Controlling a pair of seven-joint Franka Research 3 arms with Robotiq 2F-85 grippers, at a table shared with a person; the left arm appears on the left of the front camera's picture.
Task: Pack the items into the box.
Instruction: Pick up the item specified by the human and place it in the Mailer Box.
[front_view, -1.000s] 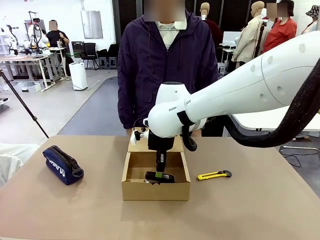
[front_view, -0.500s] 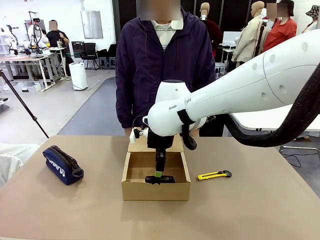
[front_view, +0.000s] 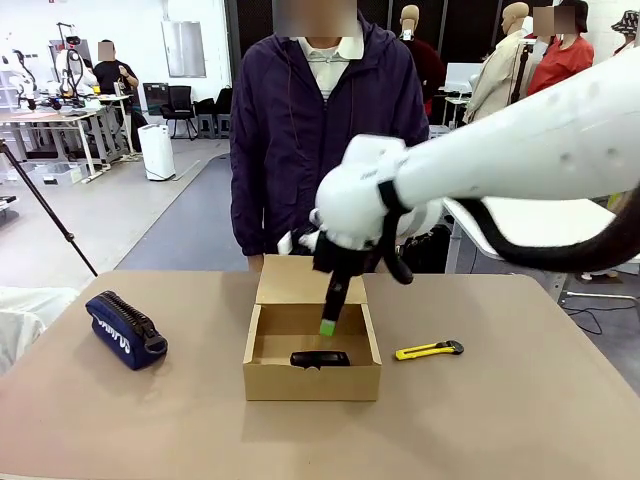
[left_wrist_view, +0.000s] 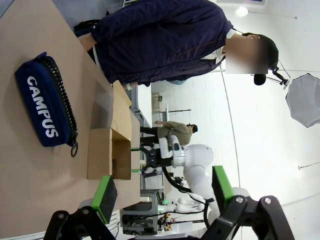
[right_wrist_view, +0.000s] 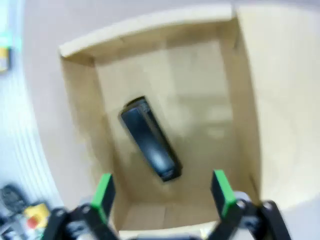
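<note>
Now spread and empty above the tan cardboard box holding the black oblong gadget, the right claw could clip its wall heading for the slim yellow knife.

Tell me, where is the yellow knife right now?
In the front view, the yellow knife lies flat on the table, just right of the open box and outside it, on the robot's right side.

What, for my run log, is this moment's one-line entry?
right gripper: open, above box | gadget: in box | knife: on table beside box | left gripper: open
</note>
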